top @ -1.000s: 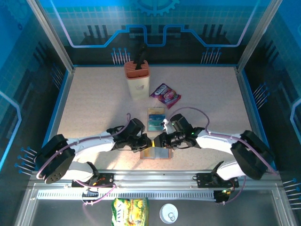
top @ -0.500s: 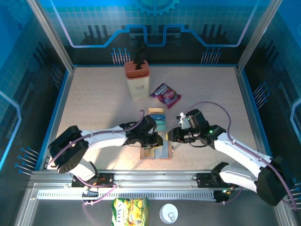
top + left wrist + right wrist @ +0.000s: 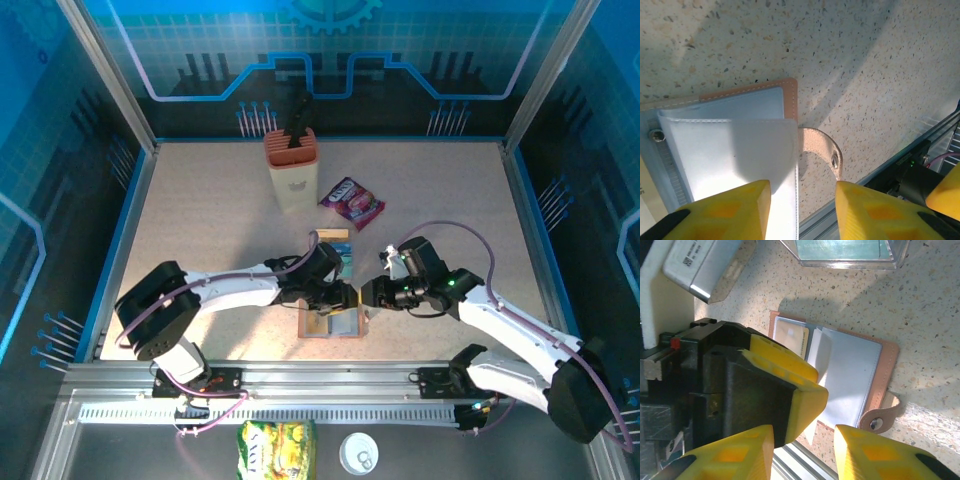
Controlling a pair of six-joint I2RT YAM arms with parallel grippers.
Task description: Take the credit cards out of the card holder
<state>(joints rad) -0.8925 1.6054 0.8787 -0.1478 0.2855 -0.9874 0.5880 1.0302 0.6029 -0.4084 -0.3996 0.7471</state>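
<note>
The card holder [image 3: 333, 324] lies open and flat on the table [image 3: 200, 220], near the front edge and between our two arms. Its snap tab [image 3: 823, 150] sticks out to the side. In the left wrist view the left gripper [image 3: 802, 210] hangs low over the clear sleeves, its yellow fingers [image 3: 735, 210] spread, and the edge of one sleeve runs into the gap without being pinched. The right gripper [image 3: 805, 452] hovers just beside it, fingers [image 3: 875, 455] apart and empty, looking down on the left gripper. A pale card [image 3: 790, 337] sits in a sleeve of the holder. Just beyond, teal credit cards [image 3: 345, 260] lie in a clear plastic box [image 3: 840, 263].
</note>
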